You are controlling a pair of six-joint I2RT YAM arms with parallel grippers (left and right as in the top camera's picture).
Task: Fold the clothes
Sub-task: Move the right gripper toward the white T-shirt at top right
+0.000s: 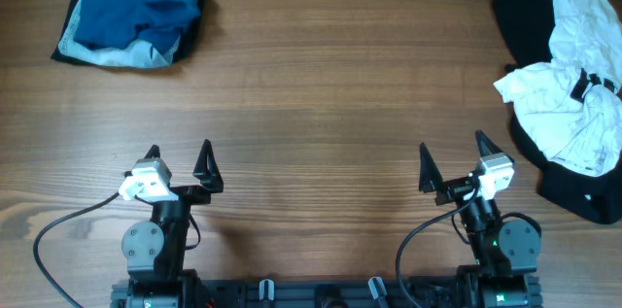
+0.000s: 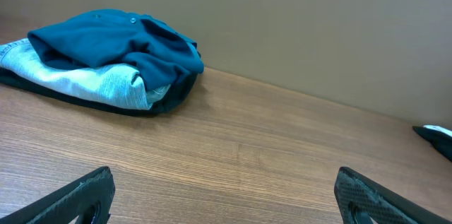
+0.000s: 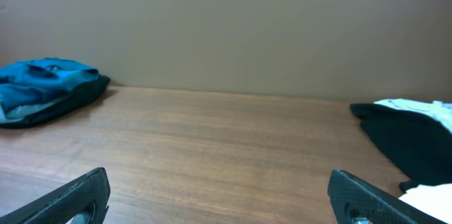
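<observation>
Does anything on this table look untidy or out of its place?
Yes. The white T-shirt lies crumpled at the right, on top of a black cloth, partly out of the overhead view. The blue shirt at far left is only loosely folded. Nothing looks spilled or damaged.

Both arms matte black. Left gripper and right gripper: two thin black triangular fingers each, tapering to sharp points. In the wrist views the finger surface is dark with a fine speckled texture and a round hole near the base. White boxy camera block on each wrist. Round grey joint housing lower on each arm. Thin black cable loops off each arm. Small green light, probably an LED, on right arm. Black base rail with clips.
</observation>
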